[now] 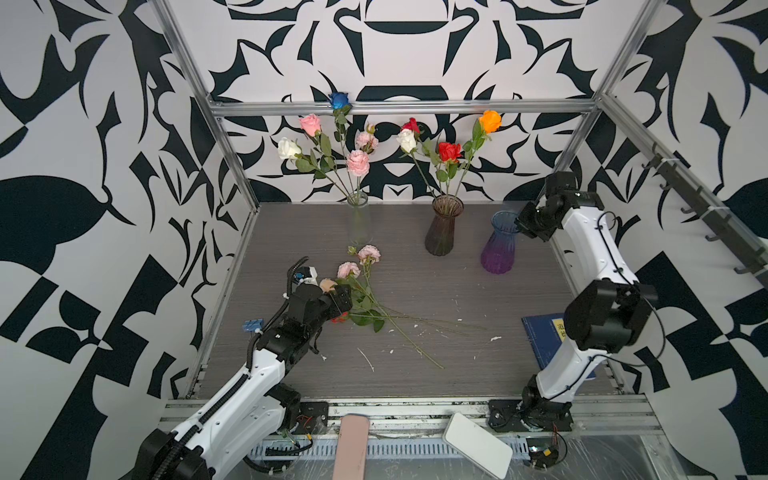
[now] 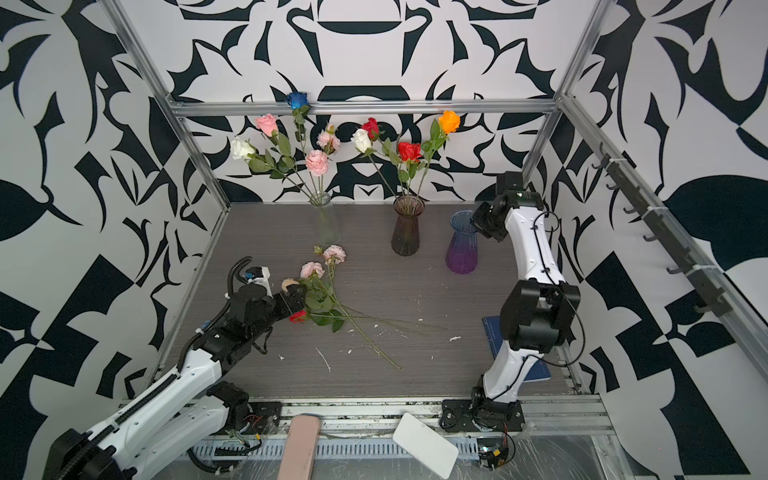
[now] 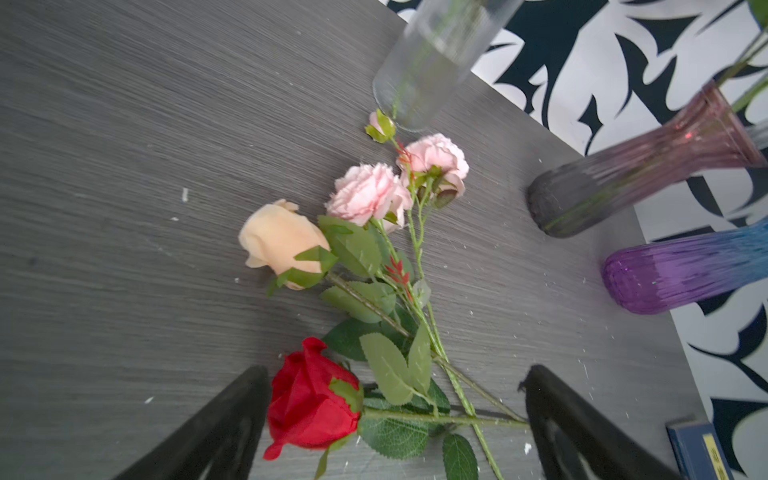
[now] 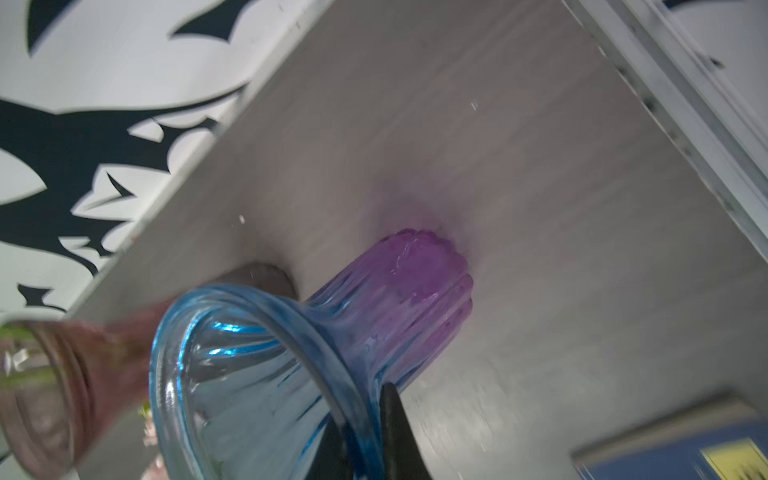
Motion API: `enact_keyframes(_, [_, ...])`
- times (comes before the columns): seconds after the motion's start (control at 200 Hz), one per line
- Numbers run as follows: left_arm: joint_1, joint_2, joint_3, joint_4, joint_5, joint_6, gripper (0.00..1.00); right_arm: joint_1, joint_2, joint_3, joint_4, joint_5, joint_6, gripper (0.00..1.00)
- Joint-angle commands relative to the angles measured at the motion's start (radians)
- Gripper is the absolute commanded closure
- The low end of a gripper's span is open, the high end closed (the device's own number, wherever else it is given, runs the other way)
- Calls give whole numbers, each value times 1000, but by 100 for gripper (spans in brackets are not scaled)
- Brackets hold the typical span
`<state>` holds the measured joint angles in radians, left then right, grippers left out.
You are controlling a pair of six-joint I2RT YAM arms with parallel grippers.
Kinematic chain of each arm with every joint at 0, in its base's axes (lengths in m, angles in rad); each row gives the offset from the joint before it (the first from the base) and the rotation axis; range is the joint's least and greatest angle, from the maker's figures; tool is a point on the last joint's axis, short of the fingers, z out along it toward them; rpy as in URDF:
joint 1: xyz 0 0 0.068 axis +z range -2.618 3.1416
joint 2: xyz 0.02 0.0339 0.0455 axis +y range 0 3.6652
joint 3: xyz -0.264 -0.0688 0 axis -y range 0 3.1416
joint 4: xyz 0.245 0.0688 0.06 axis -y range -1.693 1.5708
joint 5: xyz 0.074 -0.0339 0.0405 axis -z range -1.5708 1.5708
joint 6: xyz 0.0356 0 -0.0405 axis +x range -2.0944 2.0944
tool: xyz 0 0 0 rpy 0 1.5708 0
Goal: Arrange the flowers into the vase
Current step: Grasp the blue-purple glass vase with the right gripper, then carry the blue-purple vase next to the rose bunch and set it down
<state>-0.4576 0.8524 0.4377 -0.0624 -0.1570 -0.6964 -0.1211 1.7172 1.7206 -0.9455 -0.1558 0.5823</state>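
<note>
Three loose artificial flowers lie at the left of a grey wood-grain bench: a red rose, a peach rose and a pink spray. The left end effector hangs released, fingers spread wide either side of the red rose. The right end effector is clenched on the rim of a blue-to-purple ribbed glass vase. Further back, a clear glass vase and a smoky pink glass vase each hold upright roses.

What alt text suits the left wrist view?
A red rose lies on the grey table between the open left end effector's fingers. Past it lie a peach rose and pink flowers, then a clear vase, a dark vase and a purple vase.
</note>
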Motion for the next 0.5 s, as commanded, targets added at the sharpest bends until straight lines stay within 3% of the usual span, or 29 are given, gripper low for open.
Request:
enact_keyframes(0.0, [12,32,21,27,65,37,1,52,-212,-86,63,-45,24,100])
enact_keyframes(0.14, [34,94,28,67,112,7,1,176,-353,-233,59,-44,97,100])
enact_keyframes(0.25, [40,162,49,107,140,-8,1,363,-405,-331,125,-20,226,100])
enact_keyframes(0.39, [45,203,86,113,141,-13,1,601,-350,-315,196,48,336,100])
enact_keyframes(0.495, [50,201,100,98,145,-10,1,715,-262,-232,215,71,355,100])
